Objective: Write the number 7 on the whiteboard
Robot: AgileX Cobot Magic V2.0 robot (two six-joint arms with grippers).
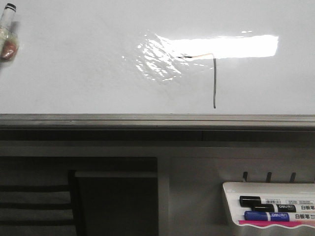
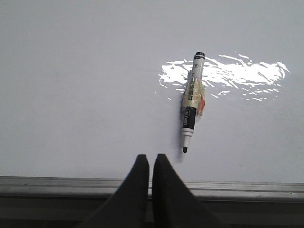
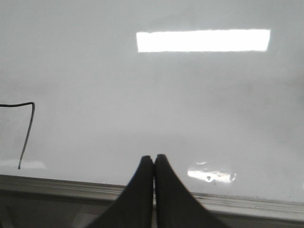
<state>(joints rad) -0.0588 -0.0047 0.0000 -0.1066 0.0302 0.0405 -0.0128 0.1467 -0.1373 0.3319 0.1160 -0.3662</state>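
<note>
The whiteboard lies flat with glare at its middle and a grey frame rail along its near edge. The number 7 is drawn on it, a short top stroke joined to a long downstroke; it also shows in the right wrist view. A taped black marker lies uncapped on the board, and shows at the front view's far left. My left gripper is shut and empty, just short of the marker's tip. My right gripper is shut and empty over the board's near edge.
A white marker tray hangs below the board at the right, holding a black marker and a blue marker. The grey frame rail runs along the near edge. A small glare spot sits by the right fingers.
</note>
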